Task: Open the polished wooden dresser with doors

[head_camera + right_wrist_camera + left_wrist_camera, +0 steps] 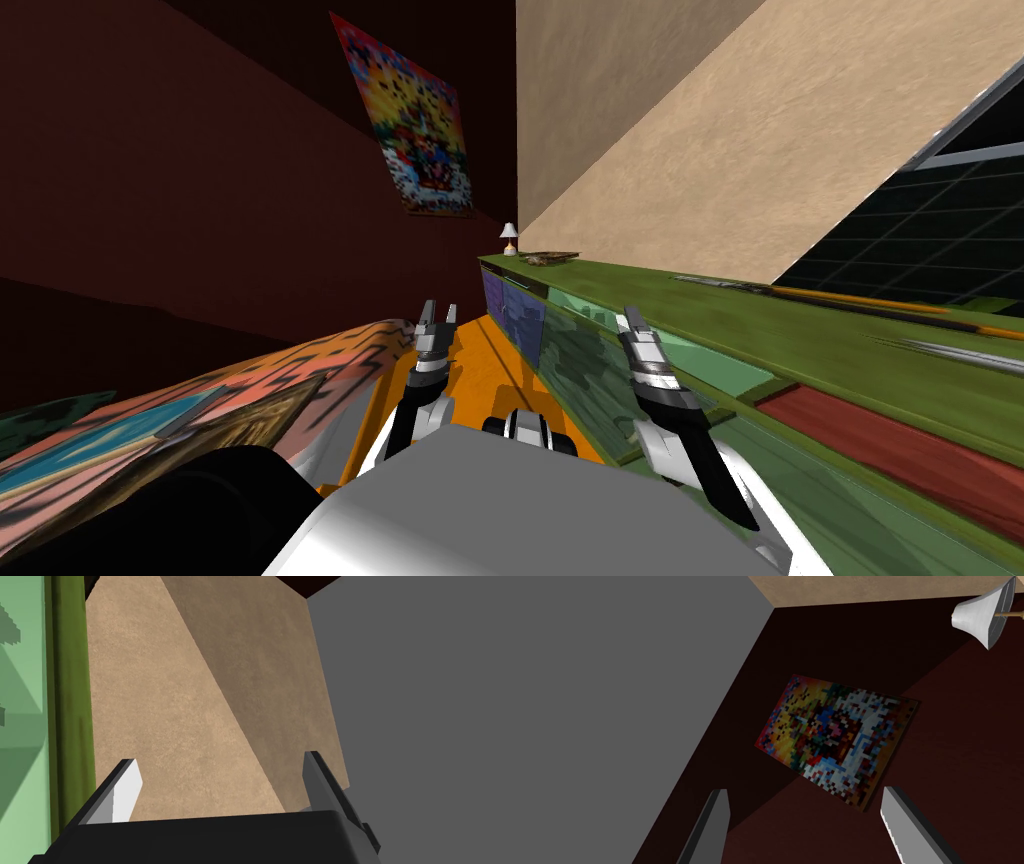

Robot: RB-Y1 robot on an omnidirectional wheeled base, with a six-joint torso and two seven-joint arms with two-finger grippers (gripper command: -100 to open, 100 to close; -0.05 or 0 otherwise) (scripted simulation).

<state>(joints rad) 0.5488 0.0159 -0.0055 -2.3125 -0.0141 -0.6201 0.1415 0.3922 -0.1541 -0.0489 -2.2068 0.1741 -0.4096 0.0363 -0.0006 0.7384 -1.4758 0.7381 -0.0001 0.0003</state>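
Right gripper (628, 318) beside long green dresser (800, 330) with glassy pale-green doors (720, 368)

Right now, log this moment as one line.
left claw: open, empty | right claw: open, empty | green dresser: beside right claw, not yet gripped

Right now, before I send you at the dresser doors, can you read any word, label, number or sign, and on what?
None can be read.
Wall picture: blocks of colour, no letters.
Green dresser: no label or number that I can make out on its top or front.
Table lamp: too small to tell.
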